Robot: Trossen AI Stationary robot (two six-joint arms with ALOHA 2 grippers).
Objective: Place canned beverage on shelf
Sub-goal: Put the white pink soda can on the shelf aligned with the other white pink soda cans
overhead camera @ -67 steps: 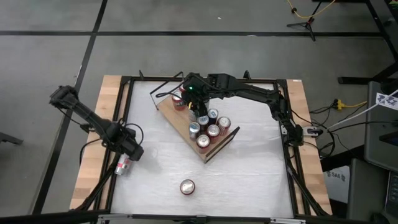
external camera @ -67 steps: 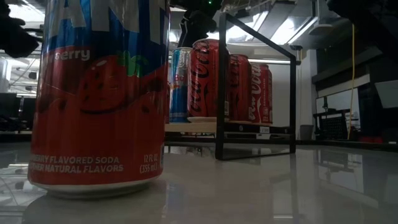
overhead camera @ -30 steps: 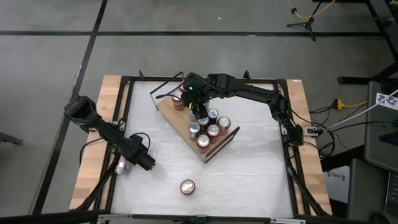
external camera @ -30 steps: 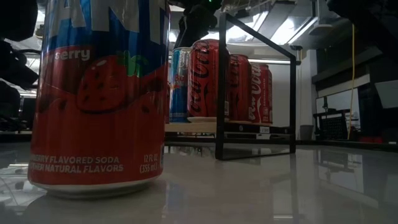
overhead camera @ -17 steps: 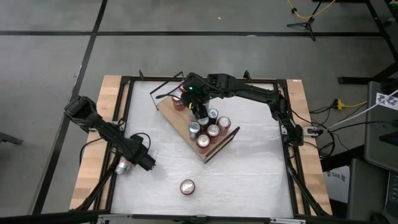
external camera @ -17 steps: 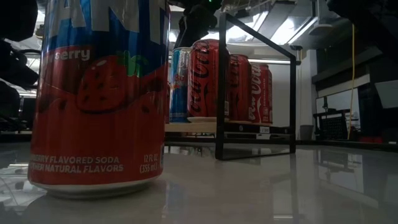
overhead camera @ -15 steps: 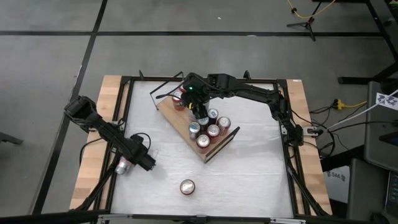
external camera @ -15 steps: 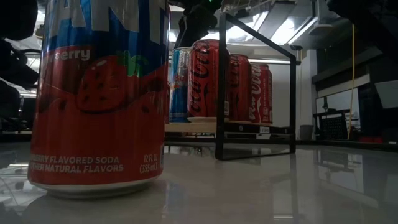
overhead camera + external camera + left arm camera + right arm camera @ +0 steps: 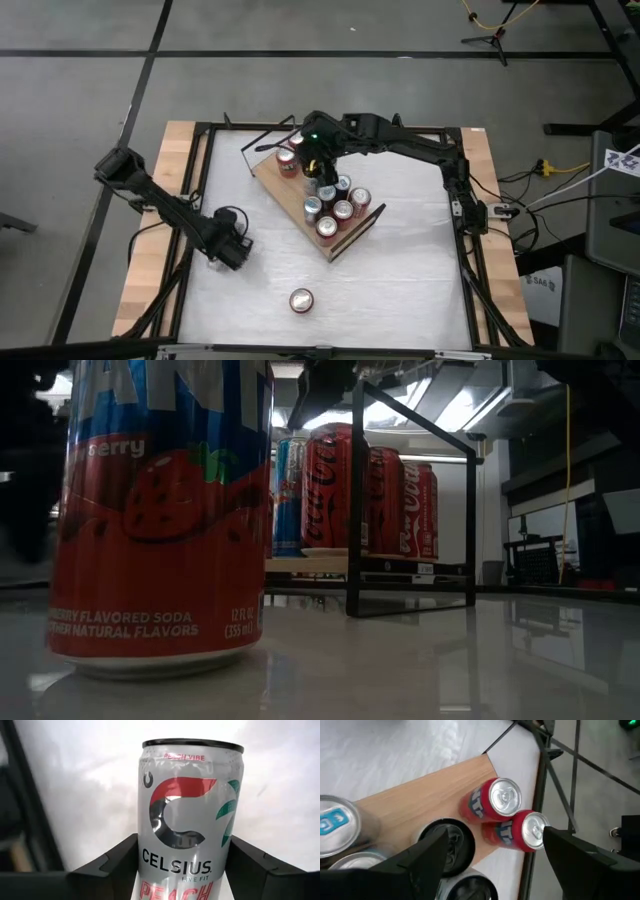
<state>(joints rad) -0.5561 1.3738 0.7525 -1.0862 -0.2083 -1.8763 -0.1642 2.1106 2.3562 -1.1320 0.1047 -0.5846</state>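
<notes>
My left gripper [image 9: 226,251] is over the table's left part, shut on a silver Celsius can [image 9: 187,810]. In the high view the gripper hides that can. The shelf [image 9: 271,178], a light wooden board with black wire rails, lies slantwise at the table's far middle and carries several upright cans [image 9: 330,205]. My right gripper [image 9: 320,168] hovers open above the shelf's far end, over a black-topped can [image 9: 451,845] and next to two red cans [image 9: 502,800]. A red strawberry soda can [image 9: 301,300] stands upright near the front edge. My left gripper pinches the Celsius can between its two fingers, one on each side of the can's lower body [image 9: 150,870]. The can lies across the fingers, its side facing the wrist. Whether it is clear of the table cannot be told.
The black table frame [image 9: 200,160] runs round the white top, with wooden strips outside it at left and right. The strawberry soda can [image 9: 160,510] fills the low view's left. White tabletop lies bare between the shelf and the front edge.
My left gripper has taken hold of the Celsius can that lay at the table's left edge and has carried it a little toward the far edge. The can no longer shows there. My right gripper has risen a little above the shelf's cans.
</notes>
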